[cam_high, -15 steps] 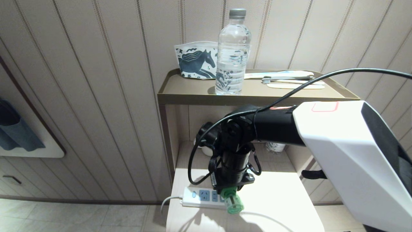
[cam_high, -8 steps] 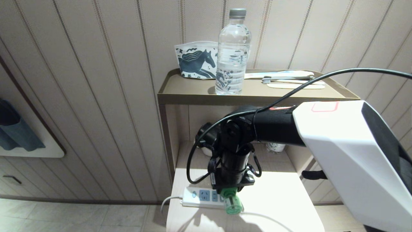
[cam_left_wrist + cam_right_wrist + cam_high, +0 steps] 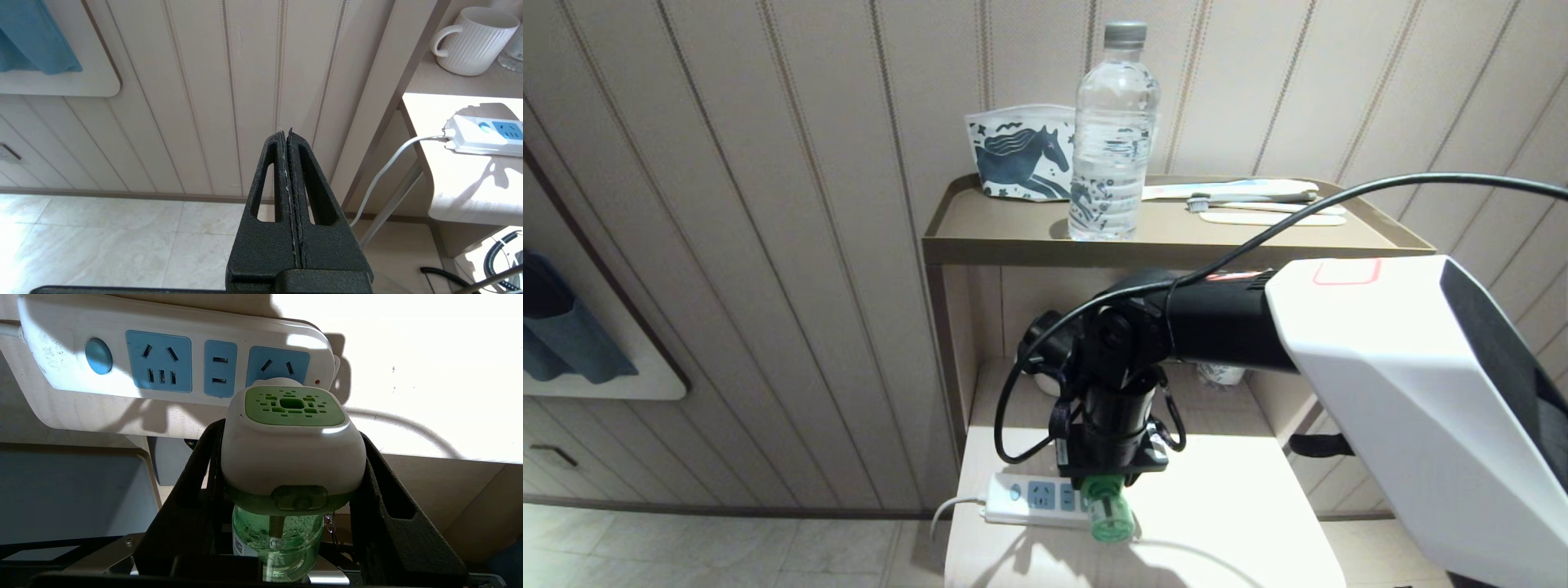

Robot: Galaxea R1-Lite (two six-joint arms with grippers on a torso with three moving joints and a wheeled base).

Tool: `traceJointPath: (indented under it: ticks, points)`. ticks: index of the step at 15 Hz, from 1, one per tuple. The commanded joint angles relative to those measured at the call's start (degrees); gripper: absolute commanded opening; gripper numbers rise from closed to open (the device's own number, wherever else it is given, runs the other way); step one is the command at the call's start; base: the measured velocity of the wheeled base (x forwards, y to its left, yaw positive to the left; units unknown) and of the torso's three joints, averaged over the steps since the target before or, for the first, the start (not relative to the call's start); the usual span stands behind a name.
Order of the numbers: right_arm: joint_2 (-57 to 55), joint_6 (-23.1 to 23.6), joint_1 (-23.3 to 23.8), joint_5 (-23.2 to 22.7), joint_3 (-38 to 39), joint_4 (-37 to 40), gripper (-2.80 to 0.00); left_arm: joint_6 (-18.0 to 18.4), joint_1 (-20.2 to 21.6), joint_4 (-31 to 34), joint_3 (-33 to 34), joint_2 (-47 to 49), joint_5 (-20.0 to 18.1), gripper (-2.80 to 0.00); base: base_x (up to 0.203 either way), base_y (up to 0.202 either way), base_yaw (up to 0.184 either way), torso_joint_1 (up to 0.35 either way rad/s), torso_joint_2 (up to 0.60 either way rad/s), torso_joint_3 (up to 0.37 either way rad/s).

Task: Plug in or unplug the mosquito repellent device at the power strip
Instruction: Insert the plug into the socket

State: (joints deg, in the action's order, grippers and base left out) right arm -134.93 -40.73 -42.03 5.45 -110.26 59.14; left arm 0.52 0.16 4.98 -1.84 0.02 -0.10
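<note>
Holding the mosquito repellent device (image 3: pixel 292 449) between its two black fingers (image 3: pixel 392 506), the right gripper (image 3: pixel 1109 500) stood over the right end of the power strip (image 3: pixel 1033 499), on the near left part of the counter (image 3: pixel 1241 523).

Item 1, device: green-and-white head clamped on both flanks, translucent green bottle (image 3: pixel 278 539) hanging back toward the wrist. In the right wrist view its head lay against the rightmost blue socket face (image 3: pixel 278 366) and covered the lower part of it. Whether the prongs were seated in the socket, part way in, or just clear of it could not be told; the contact was hidden behind the head.

Item 2, power strip: lying flat, white cord (image 3: pixel 388 171) running off the left edge of the counter. Round button (image 3: pixel 98 356) at the left end; the left and middle socket faces bare.

Item 3, left gripper (image 3: pixel 288 141): fingers pressed together, empty, parked low to the left of the counter, facing the panelled wall (image 3: pixel 204 81).

Item 4, bystanders: water bottle (image 3: pixel 1112 131), horse-print pouch (image 3: pixel 1019 152) and toothbrush set (image 3: pixel 1250 202) on the upper shelf; white mug (image 3: pixel 470 40) on the lower shelf. None touched.

Status, by judgement: grasp done, device brought to the socket. Remaining: either a firm push home or a straight pull free, then release. The strip was not held down, so it could probably shift or lift with the device.
</note>
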Motion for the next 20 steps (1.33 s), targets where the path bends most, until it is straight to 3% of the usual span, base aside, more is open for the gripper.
traceJointPath:
  ticks: [1, 8, 20]
  points:
    - [-0.73, -0.23, 0.13, 0.0, 0.59, -0.18, -2.8, 0.01, 0.02, 0.03, 0.0, -0.02, 0.01, -2.8, 0.0, 0.0, 0.0, 0.0, 0.0, 0.0]
    - [-0.42, -0.23, 0.1, 0.25, 3.39, -3.84, -2.8, 0.01, 0.02, 0.03, 0.0, -0.02, 0.01, -2.8, 0.0, 0.0, 0.0, 0.0, 0.0, 0.0]
    - [2.83, -0.76, -0.68, 4.42, 8.31, -6.82, -2.8, 0.01, 0.02, 0.03, 0.0, -0.02, 0.01, -2.8, 0.0, 0.0, 0.0, 0.0, 0.0, 0.0]
